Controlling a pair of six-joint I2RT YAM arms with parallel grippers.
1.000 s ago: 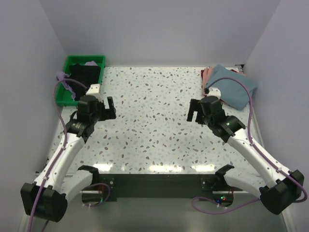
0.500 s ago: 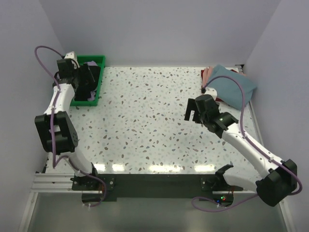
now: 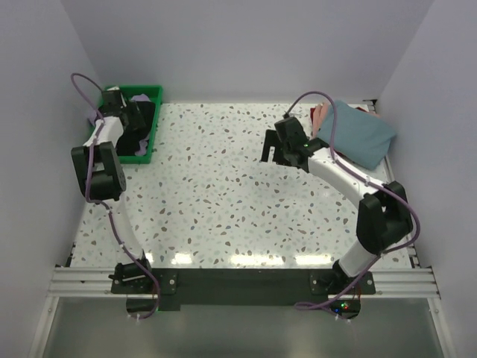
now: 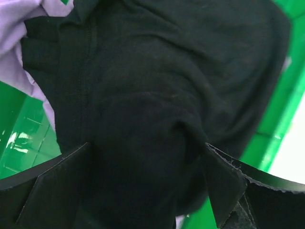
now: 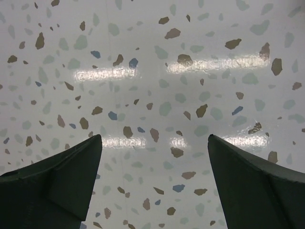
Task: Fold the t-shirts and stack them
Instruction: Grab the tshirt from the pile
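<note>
1. We saw the black tee point(image 4: 157, 119) lying bunched up in the green tray point(image 3: 154, 92) at the far left of the table point(image 3: 223, 201).
2. A purple tee point(image 4: 12, 24) lay in the same tray, touching the black one and partly under it.
3. The blue tee point(image 3: 361, 134) lay flat in the far right corner of the table.
4. A pink tee point(image 3: 319, 113) peeked out from under the blue one at its left edge.
5. The left gripper point(image 4: 147, 191) was down in the tray, right on the black tee.
6. Its jaws were spread wide, with a lump of black cloth between them, but they were not squeezing it.
7. The right gripper point(image 5: 152, 186) hung over the bare table, near the blue tee but not touching it.
8. Its jaws were spread wide too, and it held nothing.
</note>
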